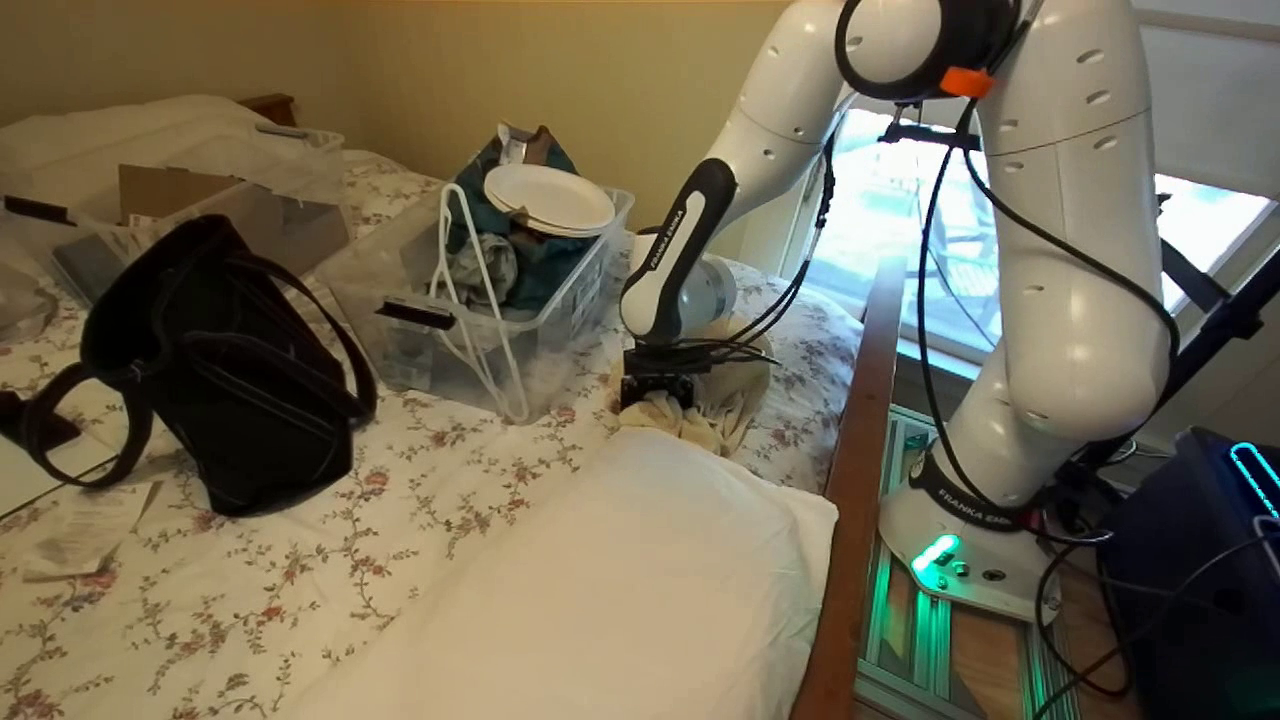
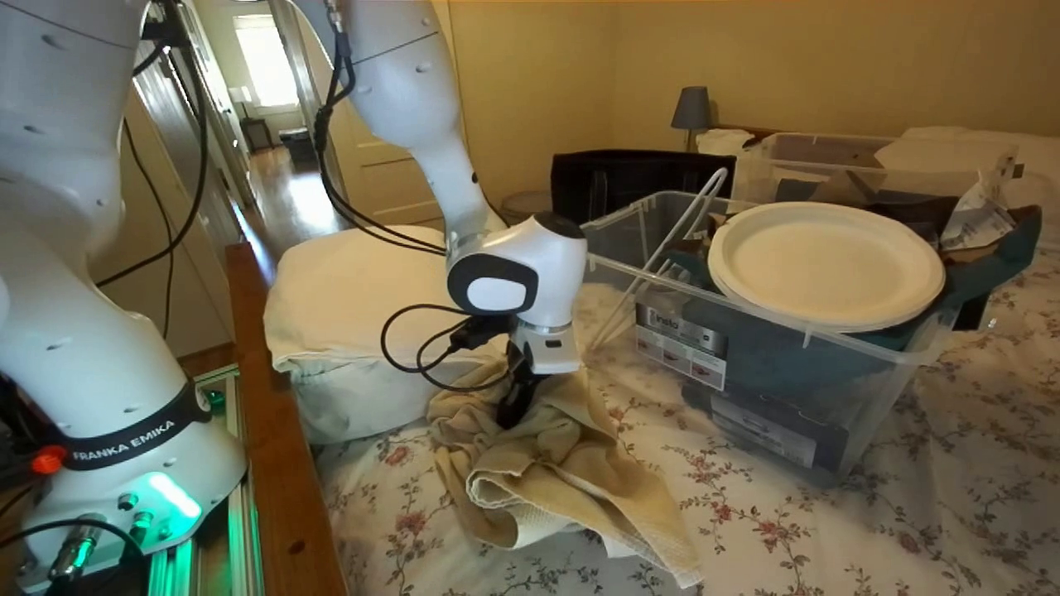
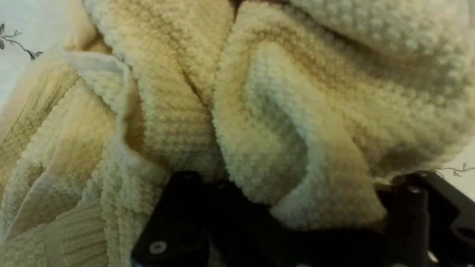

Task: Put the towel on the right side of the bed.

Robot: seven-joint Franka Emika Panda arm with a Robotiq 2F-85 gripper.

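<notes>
The towel (image 2: 588, 480) is found directly below and around the gripper (image 2: 513, 406), on the part of the bed (image 2: 745, 530) near the brown side rail (image 2: 290, 463). The gripper is sunk among the folds; in the wrist view its black sides are seen well apart, with cloth bulging between them. Because the fingertips are covered, it cannot be told whether any fold is pinched.

The arm (image 1: 1075, 250) is mounted beyond the rail, bent high at the elbow, and its forearm is sloped down over the bed, with the gripper directed downward.

The towel is much crumpled. In an exterior view its longest spread is laid diagonally, from just beside the white bedding (image 2: 356, 397) to a loose corner, which is pointed away from the bedding and the rail.
</notes>
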